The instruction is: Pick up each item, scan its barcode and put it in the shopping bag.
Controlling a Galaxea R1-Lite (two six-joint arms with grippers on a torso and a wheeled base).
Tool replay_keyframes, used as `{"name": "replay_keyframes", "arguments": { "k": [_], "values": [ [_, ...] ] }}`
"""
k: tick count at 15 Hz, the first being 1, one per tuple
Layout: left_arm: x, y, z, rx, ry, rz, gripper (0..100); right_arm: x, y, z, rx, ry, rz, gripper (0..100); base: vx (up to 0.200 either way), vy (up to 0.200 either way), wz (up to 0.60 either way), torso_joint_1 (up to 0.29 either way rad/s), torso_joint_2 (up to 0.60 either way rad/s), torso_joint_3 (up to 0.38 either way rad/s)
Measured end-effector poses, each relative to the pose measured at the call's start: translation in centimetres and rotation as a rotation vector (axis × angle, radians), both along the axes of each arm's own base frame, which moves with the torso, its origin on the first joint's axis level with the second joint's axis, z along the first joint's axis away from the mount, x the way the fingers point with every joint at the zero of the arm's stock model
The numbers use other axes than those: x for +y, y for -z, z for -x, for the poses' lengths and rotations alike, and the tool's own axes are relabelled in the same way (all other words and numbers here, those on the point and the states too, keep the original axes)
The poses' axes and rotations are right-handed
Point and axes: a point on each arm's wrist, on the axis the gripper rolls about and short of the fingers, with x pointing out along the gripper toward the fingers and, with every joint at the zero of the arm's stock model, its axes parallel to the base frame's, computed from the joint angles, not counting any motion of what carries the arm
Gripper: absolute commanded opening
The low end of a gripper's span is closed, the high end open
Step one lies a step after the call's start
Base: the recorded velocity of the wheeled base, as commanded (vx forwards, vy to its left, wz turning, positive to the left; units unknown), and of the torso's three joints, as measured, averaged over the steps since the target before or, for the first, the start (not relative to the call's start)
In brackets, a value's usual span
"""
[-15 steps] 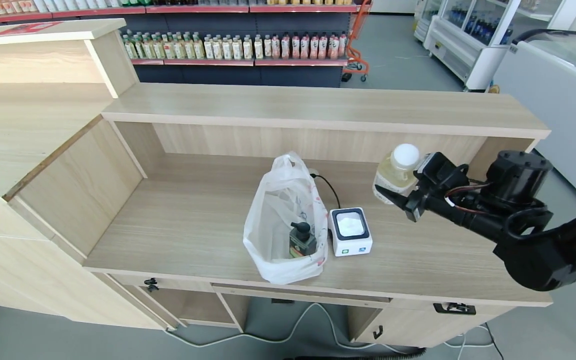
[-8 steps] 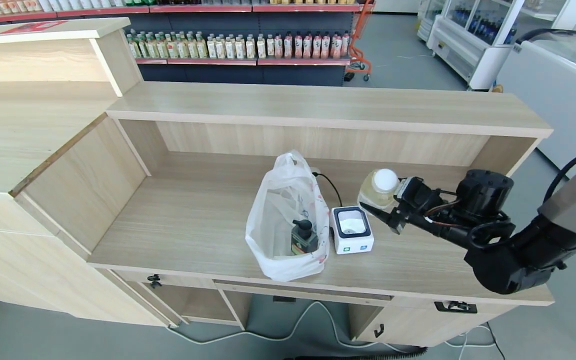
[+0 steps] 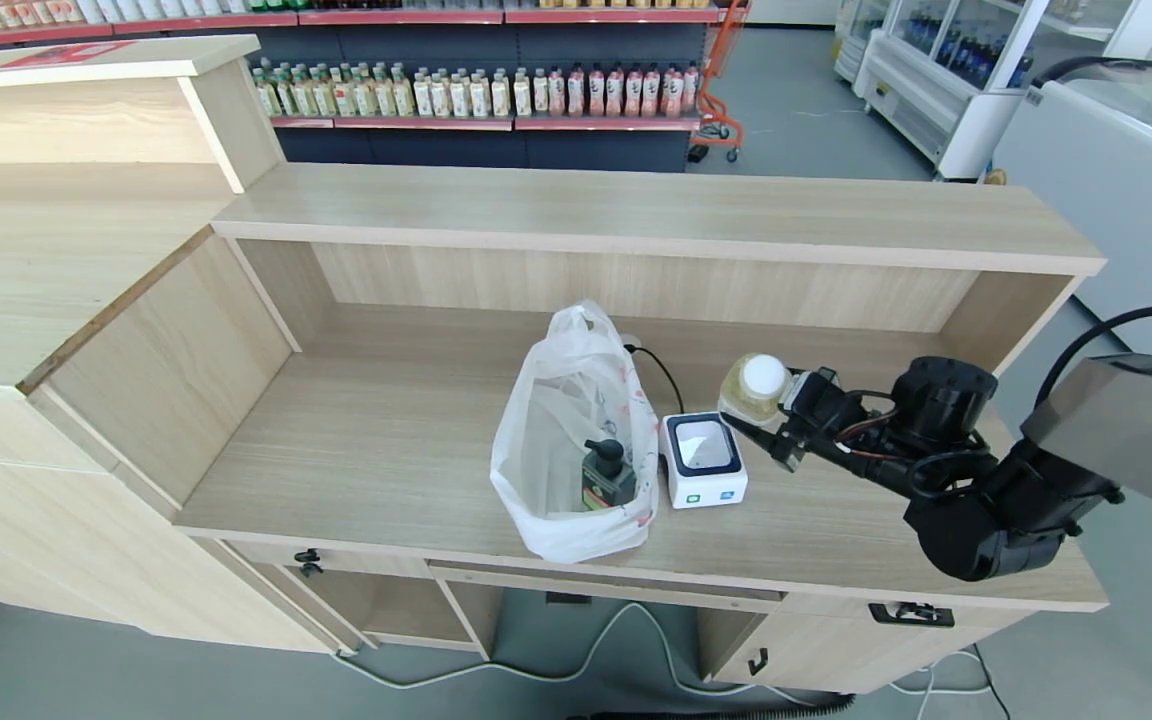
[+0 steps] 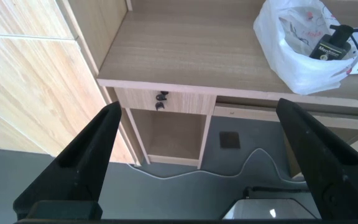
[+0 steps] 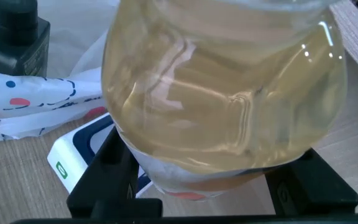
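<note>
1. The right gripper [image 3: 766, 420] has its jaws closed around a clear bottle [image 3: 751, 392] of yellowish liquid with a white cap. The fingers clamp the lower part of the body, and the cap points up.
2. The bottle sits just beside the barcode scanner [image 3: 703, 460], at its far right corner. In the right wrist view the bottle [image 5: 222, 93] is right over the edge of the scanner [image 5: 82, 155]. I can't tell if it's touching the scanner or not.
3. The scanner is a little white box with a dark-framed window on top. It sits on the wooden counter [image 3: 386, 440] with a black cable [image 3: 658, 375] running off behind it.
4. The white plastic shopping bag [image 3: 536, 440] stands open, touching the scanner's left side. There's a dark pump bottle [image 3: 605, 475] standing upright inside it.
5. The left gripper [image 4: 199, 107] hangs in front of the counter, over the floor. Its jaws are spread wide with nothing between them.
</note>
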Motion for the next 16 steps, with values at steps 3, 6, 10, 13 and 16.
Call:
{"name": "replay_keyframes", "arguments": {
  "k": [3, 6, 10, 13, 16],
  "values": [
    [0.0, 0.0, 0.0, 0.0, 0.0, 0.0, 100, -0.1, 0.7, -1.0, -0.009, 0.006, 0.005, 0, 0.0, 0.0, 0.0, 0.0, 0.0, 0.0],
    [0.0, 0.0, 0.0, 0.0, 0.0, 0.0, 100, 0.2, 1.1, -1.9, -0.024, 0.002, 0.009, 0, 0.0, 0.0, 0.0, 0.0, 0.0, 0.0],
    [0.0, 0.0, 0.0, 0.0, 0.0, 0.0, 100, 1.0, 1.6, -2.8, -0.039, -0.038, 0.006, 0, 0.0, 0.0, 0.0, 0.0, 0.0, 0.0],
    [0.0, 0.0, 0.0, 0.0, 0.0, 0.0, 100, 1.1, 2.2, -3.3, -0.035, -0.04, 0.007, 0, 0.0, 0.0, 0.0, 0.0, 0.0, 0.0],
    [0.0, 0.0, 0.0, 0.0, 0.0, 0.0, 100, 1.4, 2.7, -3.7, -0.036, -0.045, 0.006, 0, 0.0, 0.0, 0.0, 0.0, 0.0, 0.0]
  ]
}}
